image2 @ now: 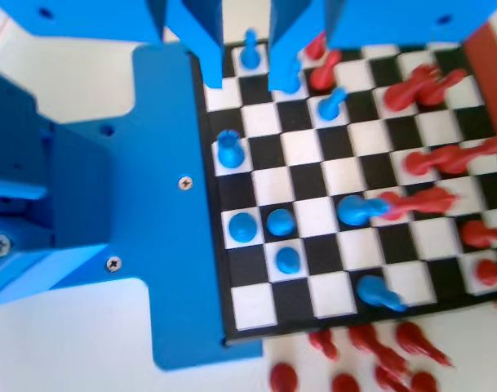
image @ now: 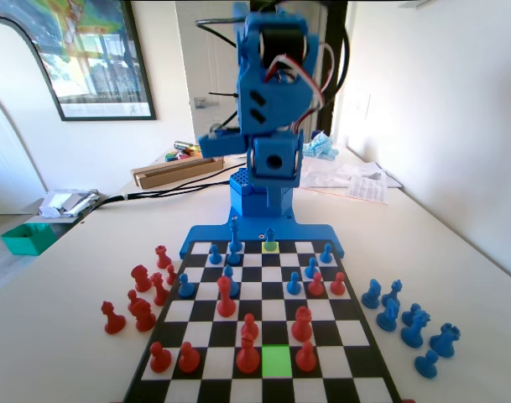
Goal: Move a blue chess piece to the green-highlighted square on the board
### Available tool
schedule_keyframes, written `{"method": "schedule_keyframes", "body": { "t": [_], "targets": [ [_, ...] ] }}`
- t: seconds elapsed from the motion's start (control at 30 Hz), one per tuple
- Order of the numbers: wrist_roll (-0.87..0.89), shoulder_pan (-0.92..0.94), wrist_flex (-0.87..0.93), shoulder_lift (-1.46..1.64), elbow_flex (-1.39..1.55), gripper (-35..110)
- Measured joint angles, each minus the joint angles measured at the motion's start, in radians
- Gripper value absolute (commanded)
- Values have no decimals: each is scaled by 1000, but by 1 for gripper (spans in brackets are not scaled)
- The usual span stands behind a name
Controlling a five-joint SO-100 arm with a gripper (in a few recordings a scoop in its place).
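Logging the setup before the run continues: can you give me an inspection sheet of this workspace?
Surface: pale table carrying the board, which joins a blue base at the arm's end.
Job's things: green-highlighted square is empty, near the fixed view's bottom edge; a blue chess piece stands on the yellow-green square in the far row.
Clutter: red pieces off the board at left, blue pieces off it at right in the fixed view.
Grippers: gripper mostly shut above the board's edge rows, holding nothing.
Cables: black cable along the table; wires on the arm.
Surroundings: framed picture, papers, green bin.
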Motion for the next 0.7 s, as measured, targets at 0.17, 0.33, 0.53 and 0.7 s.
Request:
{"method": "schedule_keyframes", "body": {
  "t": [0.17,0.33,0.53,0.7],
  "targets": [
    [0,18,-80,18,71,13],
    [0,17,-161,21,143,15],
    [0,26,-295,20,230,15],
    [0,20,-336,20,252,15]
  ]
}}
